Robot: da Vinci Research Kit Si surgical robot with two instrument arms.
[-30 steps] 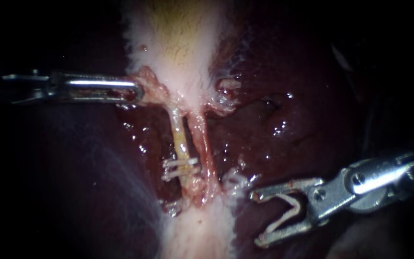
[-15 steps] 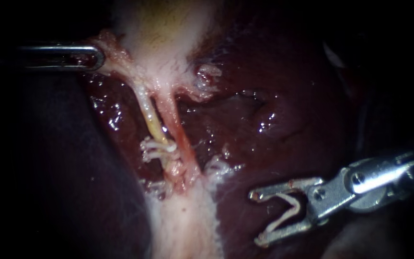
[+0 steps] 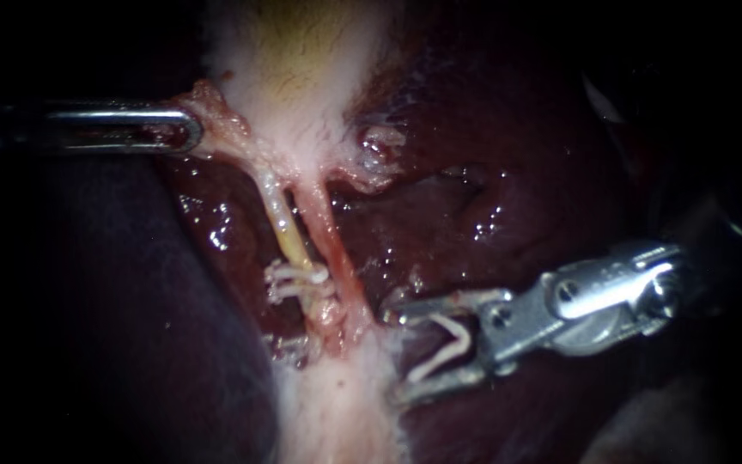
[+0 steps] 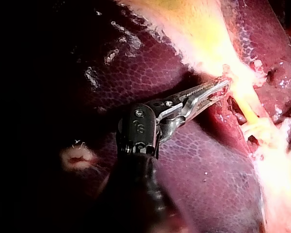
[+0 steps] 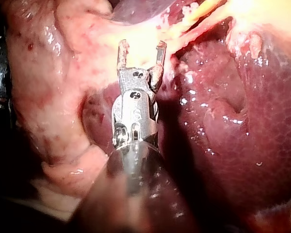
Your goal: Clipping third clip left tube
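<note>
Clip [image 3: 445,345] open, near left tube [image 3: 289,236]

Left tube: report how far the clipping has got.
Done: white clips already sit low on the left tube. In hand: the left instrument grips tissue beside the gallbladder, holding it taut. The right instrument carries a new clip in its jaws, apart from the tube. Left: bring that clip around the left tube and close it.
</note>
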